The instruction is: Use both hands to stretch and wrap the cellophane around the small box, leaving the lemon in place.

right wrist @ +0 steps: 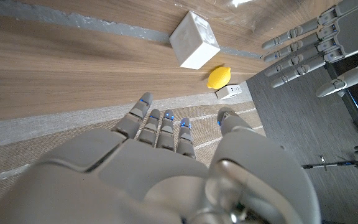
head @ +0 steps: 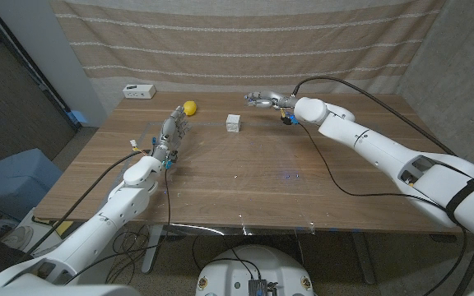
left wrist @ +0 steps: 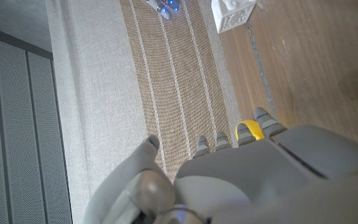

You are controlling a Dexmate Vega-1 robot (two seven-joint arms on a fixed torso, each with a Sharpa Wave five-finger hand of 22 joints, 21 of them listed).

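Observation:
The small white box (head: 234, 122) stands toward the back of the table, with the yellow lemon (head: 189, 108) to its left and farther back. A clear cellophane sheet (head: 245, 177) lies spread on the wood, visible only by faint glints. My left hand (head: 171, 131) stands left of the box, close to the lemon, with its fingers straight and apart and nothing in them. My right hand (head: 263, 99) hovers behind and right of the box, also with its fingers stretched out and nothing in them. The right wrist view has the box (right wrist: 194, 40), the lemon (right wrist: 219, 77) and my left hand (right wrist: 309, 43).
A white device (head: 139, 91) sits at the back left corner of the table. A striped curtain (head: 245, 37) hangs behind the table. The right arm's black cable (head: 336, 177) drapes across the right half of the wood.

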